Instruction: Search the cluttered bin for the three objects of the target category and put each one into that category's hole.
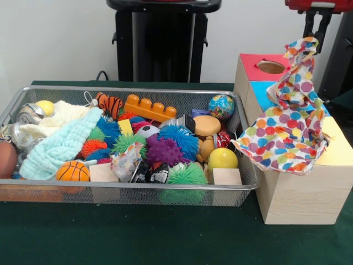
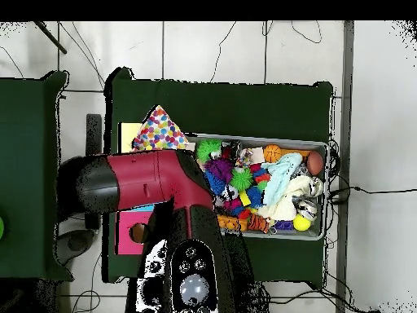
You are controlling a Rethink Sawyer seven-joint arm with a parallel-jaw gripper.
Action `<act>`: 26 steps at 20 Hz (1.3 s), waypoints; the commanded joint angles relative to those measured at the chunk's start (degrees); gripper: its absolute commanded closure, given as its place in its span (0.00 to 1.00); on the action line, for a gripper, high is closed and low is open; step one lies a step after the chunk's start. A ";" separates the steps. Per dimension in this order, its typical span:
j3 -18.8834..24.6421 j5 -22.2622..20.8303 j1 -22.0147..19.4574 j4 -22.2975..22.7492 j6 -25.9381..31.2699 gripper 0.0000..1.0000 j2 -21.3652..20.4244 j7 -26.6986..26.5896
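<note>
- One dotted cloth [image 1: 292,118] is all you can see of the three; it hangs from the claw [image 1: 316,34] at 1 o'clock in the front view, its top corner pinched between the black fingers.
- Your cloth's lower half drapes over the blue-topped box [image 1: 262,94] and the near end of the yellow-topped box [image 1: 336,144]; the yellow box's hole is covered and you cannot see it.
- You see the red-topped box [image 1: 251,70] just behind, at 12 o'clock from the cloth's spread, round hole open.
- Your wire basket [image 1: 138,190] sits at 9 o'clock from the boxes, touching or almost touching the yellow one.
- You can pick out in the basket: mint towel [image 1: 60,146], cream knitted cloth [image 1: 58,116], orange brick [image 1: 150,109], globe ball [image 1: 222,106], yellow ball [image 1: 223,159], small basketball [image 1: 73,171], spiky balls.
- From overhead, your red arm [image 2: 147,179] covers the boxes; the cloth [image 2: 160,130] shows at 11 o'clock from the basket [image 2: 326,191].
</note>
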 commanded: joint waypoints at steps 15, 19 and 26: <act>0.30 1.18 0.13 -11.40 8.92 1.00 0.21 6.81; 0.08 0.62 0.19 -13.98 10.23 1.00 0.92 6.51; 0.05 0.96 -0.33 -16.26 16.98 1.00 -1.84 5.04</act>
